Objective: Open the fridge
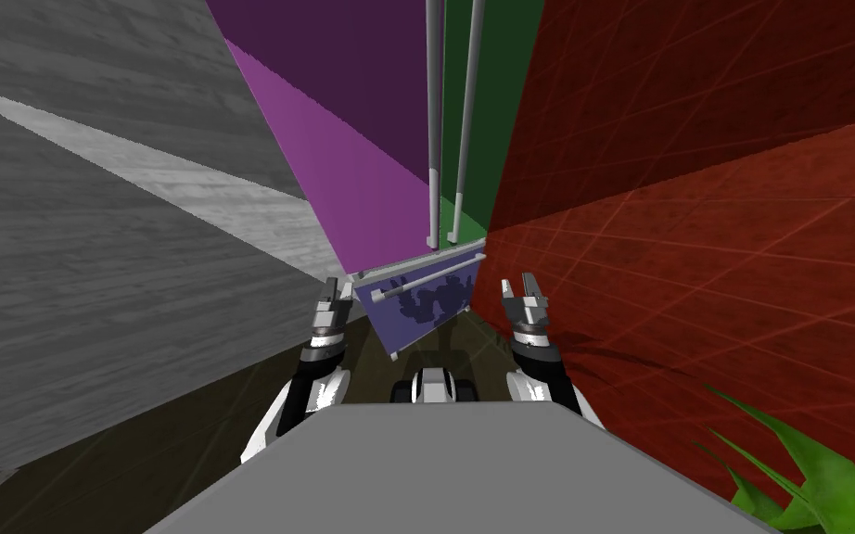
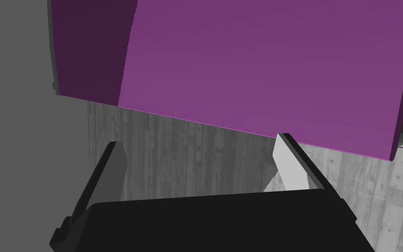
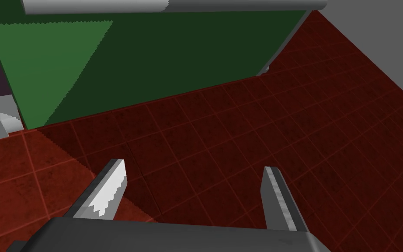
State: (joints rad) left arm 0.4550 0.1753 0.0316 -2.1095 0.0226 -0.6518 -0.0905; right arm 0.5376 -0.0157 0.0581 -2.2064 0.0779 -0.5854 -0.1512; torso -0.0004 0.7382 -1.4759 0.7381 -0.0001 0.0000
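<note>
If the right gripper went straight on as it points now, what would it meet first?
Probably the red tiled surface ahead of the right gripper, jaws open; the green panel lies off that line. Depth is unclear.

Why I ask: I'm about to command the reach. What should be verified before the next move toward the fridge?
1. Left gripper jaws open, nothing held: ok.
2. Right gripper jaws open, nothing held: ok.
3. Handles in sight: ok. The left handle and right handle stand upright side by side where the purple door meets the green door.
4. A gripper at a handle: not ok. Both hang low, flanking the blue drawer.
5. Elbow room on the right: cannot tell. The red tiled wall lies close beside the right gripper.
</note>
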